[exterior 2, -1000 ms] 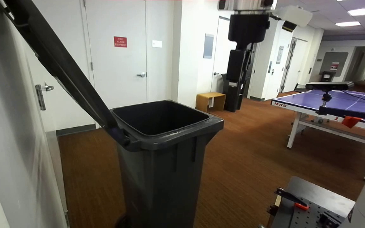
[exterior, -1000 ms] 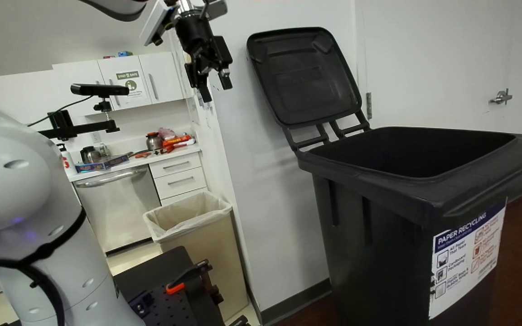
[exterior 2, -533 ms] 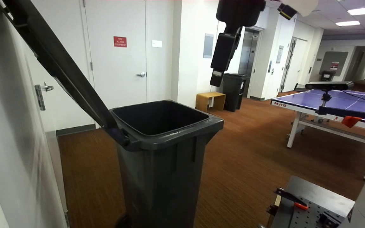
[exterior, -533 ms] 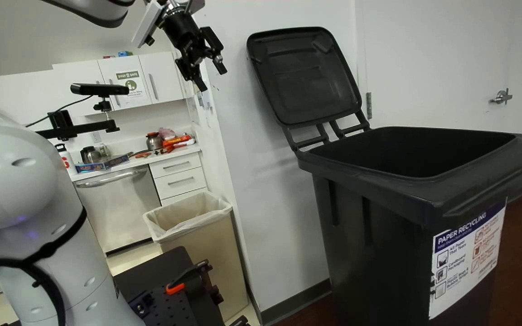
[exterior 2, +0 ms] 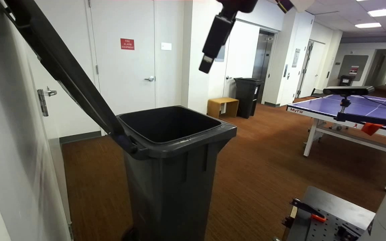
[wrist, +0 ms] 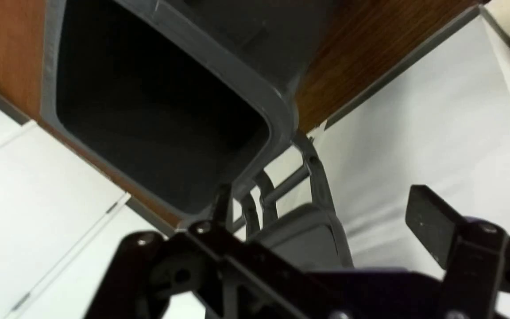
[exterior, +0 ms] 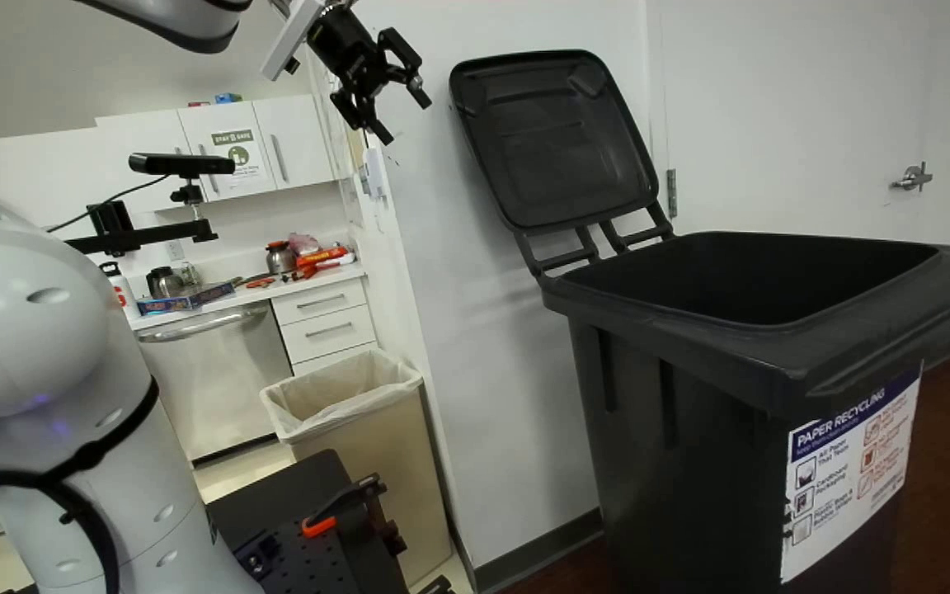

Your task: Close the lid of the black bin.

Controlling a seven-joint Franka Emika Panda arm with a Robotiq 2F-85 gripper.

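One big black bin (exterior: 681, 462) fills the lower right in an exterior view, below the gripper (exterior: 406, 120) and off to its right; it is upright and boxy, its wide mouth (wrist: 157, 110) uncovered and dark, and in the wrist view the mouth spreads over the upper left. Its lid (exterior: 557, 140) stands raised and tilted back at the upper middle in an exterior view, to the right of the gripper and clear of it, with white wall (exterior: 487, 388) showing between; flat, black and rectangular, it has rounded corners and a raised rim. On the bin's front, at the lower right, a white-and-blue label (exterior: 850, 478) reads PAPER RECYCLING in capitals across its blue top band. Dark hinge arms (wrist: 319, 181), near the centre of the wrist view, join lid to bin. Smallest are the gripper's fingers (wrist: 432, 226), spread wide apart along the bottom of the wrist view, where the gripper partly hides the lid
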